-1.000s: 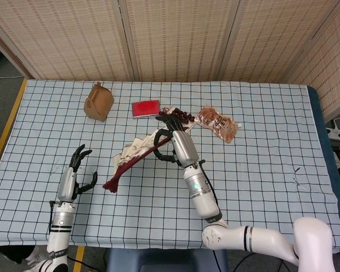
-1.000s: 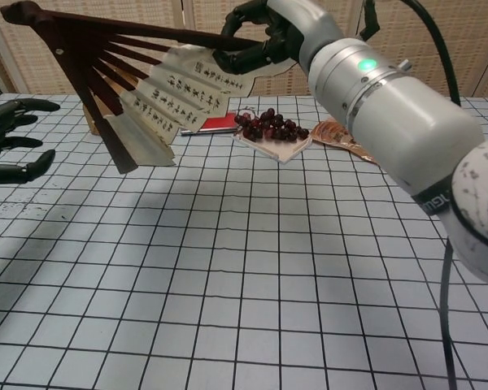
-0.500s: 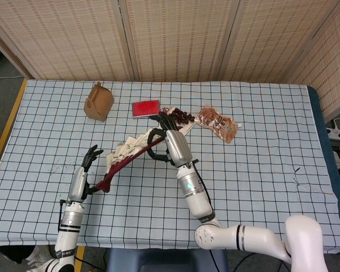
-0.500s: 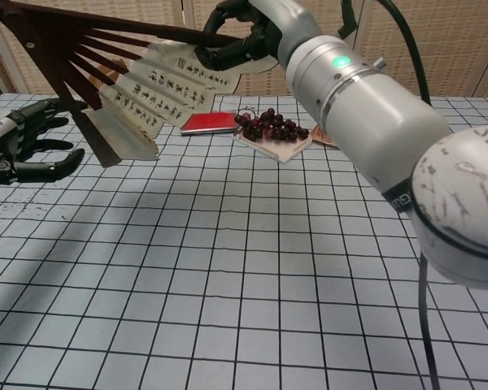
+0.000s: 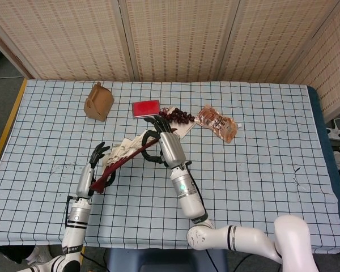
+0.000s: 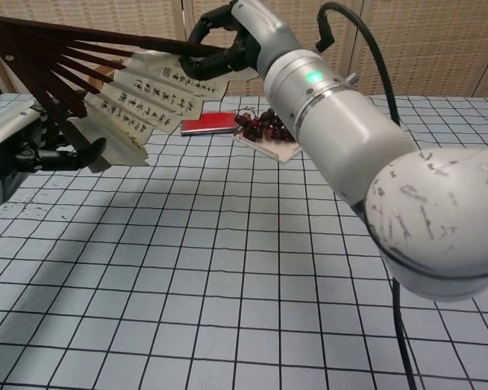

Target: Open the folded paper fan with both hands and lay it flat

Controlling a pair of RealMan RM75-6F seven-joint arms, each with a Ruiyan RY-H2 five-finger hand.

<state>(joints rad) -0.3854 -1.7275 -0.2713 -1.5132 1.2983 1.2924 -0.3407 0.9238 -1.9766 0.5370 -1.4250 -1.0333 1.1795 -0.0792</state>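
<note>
Right hand (image 6: 224, 39): fingers (image 6: 202, 28) wrapped around the upper guard stick of the paper fan (image 6: 130, 85), holding it in the air above the bench (image 5: 260, 147).

Left hand (image 5: 96, 170): we note it has travelled in from the bench's edge over the last second and now sits at the fan's pivot end. In the chest view its dark fingers (image 6: 65, 154) lie against the lower ribs; whether they have actually closed on a stick we cannot tell.

Paper fan: part open, ribs splayed, paper still pleated, tilted and off the cloth. It lies at about 9 o'clock from the right hand. We judge the two-handed spread is now possible: one hand per guard stick, then pulling apart, then lowering flat.

Surroundings:
- Red card (image 5: 145, 107), at 12 o'clock from the fan.
- Tray of dark grapes (image 5: 178, 118), just beside the right hand at 1 o'clock.
- Clear snack packet (image 5: 216, 123), at 2 o'clock.
- Brown paper box (image 5: 98, 101), at 11 o'clock.

Obstruction: the grapes and card sit near the fan's far edge; a full spread laid down there could land on them.
</note>
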